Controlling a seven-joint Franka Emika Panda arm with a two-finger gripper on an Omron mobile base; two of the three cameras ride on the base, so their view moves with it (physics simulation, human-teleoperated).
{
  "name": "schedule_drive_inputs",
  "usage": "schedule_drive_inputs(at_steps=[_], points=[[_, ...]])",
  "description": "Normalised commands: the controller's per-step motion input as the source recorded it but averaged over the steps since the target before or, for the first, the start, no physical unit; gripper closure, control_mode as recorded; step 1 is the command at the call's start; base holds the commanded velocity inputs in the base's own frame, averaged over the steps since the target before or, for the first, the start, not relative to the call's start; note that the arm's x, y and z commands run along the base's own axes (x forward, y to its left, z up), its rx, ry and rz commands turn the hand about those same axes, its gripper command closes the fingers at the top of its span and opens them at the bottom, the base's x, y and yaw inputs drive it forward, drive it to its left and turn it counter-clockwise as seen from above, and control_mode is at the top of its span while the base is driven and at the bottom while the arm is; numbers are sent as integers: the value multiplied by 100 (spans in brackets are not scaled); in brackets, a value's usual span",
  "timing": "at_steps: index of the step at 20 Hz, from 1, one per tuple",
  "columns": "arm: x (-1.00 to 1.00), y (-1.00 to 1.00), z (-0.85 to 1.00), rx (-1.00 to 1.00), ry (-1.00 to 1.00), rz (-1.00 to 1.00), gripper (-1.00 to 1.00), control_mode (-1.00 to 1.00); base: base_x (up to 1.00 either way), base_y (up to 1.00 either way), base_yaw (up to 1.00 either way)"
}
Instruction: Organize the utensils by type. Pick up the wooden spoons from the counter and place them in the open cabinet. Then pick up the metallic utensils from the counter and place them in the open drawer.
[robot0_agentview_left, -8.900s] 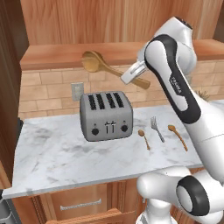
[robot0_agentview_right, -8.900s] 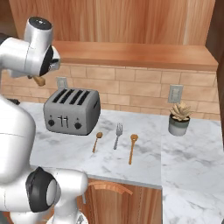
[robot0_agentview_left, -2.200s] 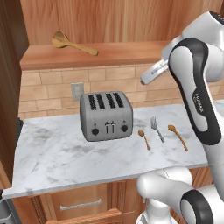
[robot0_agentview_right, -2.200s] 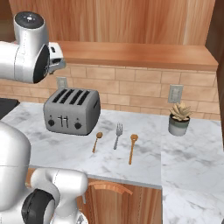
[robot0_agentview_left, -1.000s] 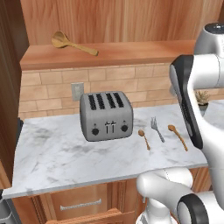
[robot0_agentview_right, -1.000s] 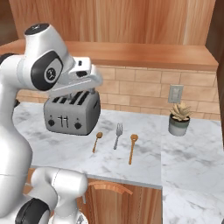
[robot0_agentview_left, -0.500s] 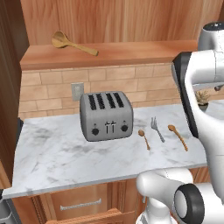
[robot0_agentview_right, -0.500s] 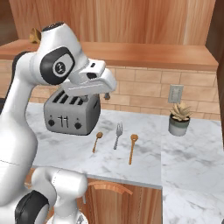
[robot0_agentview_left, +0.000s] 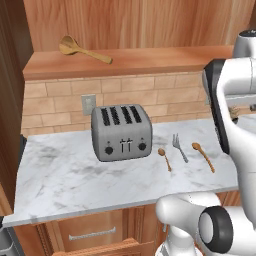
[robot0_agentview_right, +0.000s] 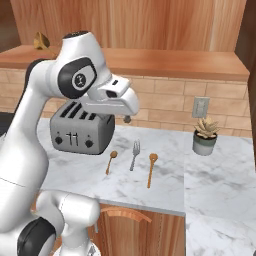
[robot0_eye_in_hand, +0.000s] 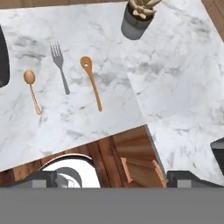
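Spoon (robot0_eye_in_hand: 92, 82) lies loose on the bench (robot0_eye_in_hand: 78, 122) below my fingers (robot0_agentview_right: 127, 119), spread apart and empty for it.

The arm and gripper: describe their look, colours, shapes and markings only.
The arm is built of glossy white rounded shells, with dark grey to black bands and caps at the joints. One round black joint cap carries a small white emblem. The base has a pale wheel-like disc ringed in black. The gripper has a white, boxy hand ending in two small dark finger tips. No cables are visible.
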Motion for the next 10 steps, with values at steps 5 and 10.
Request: schedule_drive_inputs(at_steps=[5, 10], points=[[0, -21, -15, 1, -4, -8, -100, -100, 0, 0, 0], [0, -10, -14, 0, -10, -10, -100, -100, 0, 0, 0]])
